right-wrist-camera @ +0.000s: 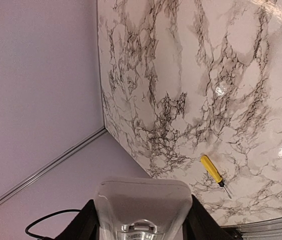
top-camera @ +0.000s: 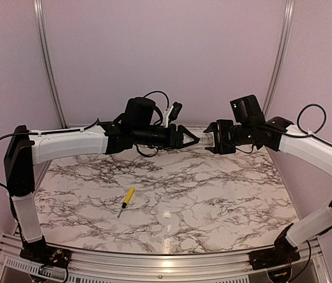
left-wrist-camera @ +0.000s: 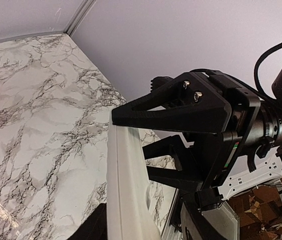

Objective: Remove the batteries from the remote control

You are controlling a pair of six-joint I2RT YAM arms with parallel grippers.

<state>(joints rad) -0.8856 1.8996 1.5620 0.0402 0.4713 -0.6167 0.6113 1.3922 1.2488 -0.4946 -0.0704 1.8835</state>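
pinching remote control [left-wrist-camera: 125, 185] at one end, right jaws, left jaws closing around other end, above table [top-camera: 213, 194] rear edge, screwdriver [top-camera: 127, 200] well apart

Marble table [top-camera: 213, 188] carries a yellow screwdriver [top-camera: 126, 201].

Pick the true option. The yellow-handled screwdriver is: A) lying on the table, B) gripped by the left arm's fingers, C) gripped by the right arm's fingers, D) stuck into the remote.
A: the screwdriver lies loose on the table, with nothing gripping it.
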